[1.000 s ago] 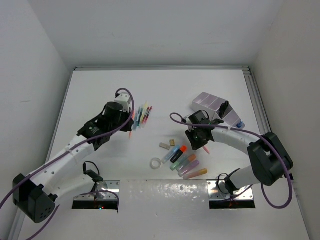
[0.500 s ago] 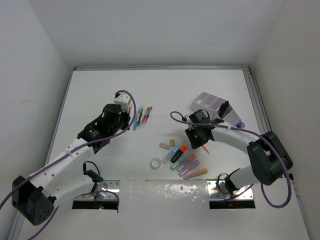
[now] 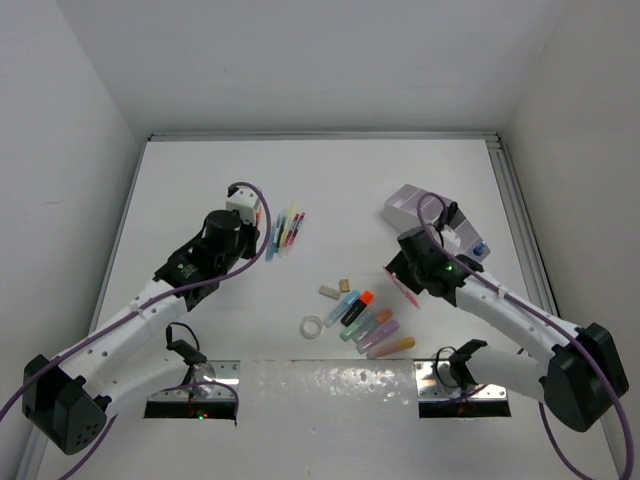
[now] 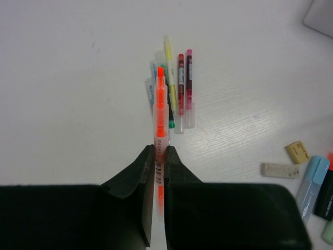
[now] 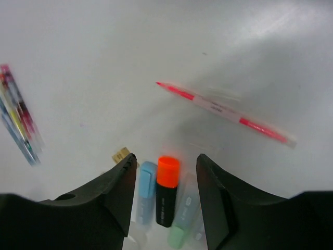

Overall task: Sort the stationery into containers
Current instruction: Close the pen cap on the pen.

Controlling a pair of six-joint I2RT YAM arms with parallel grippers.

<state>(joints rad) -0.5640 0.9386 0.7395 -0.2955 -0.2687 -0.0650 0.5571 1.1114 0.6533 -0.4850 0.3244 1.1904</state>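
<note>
My left gripper (image 3: 256,222) (image 4: 160,151) is shut on an orange pen (image 4: 160,120), held just left of a row of coloured pens (image 3: 285,232) (image 4: 177,88). My right gripper (image 3: 398,272) (image 5: 165,172) is open and empty above several pastel highlighters (image 3: 366,320) (image 5: 167,190). A pink pen (image 3: 405,290) (image 5: 223,110) lies on the table beside it. Two beige erasers (image 3: 329,292) (image 4: 281,170) and a clear tape ring (image 3: 313,326) lie left of the highlighters. The lilac-white organizer (image 3: 415,203) stands at the back right, with a black-handled item (image 3: 447,215) in it.
The white table (image 3: 200,160) has walls at the back and both sides, and a metal rail (image 3: 515,200) on the right. Purple cables (image 3: 262,240) loop from both arms. The arm bases (image 3: 200,385) sit at the near edge.
My right arm has swung right and stretched out, and its gripper has drawn back a little from the highlighters. My left gripper has shifted slightly with the orange pen.
</note>
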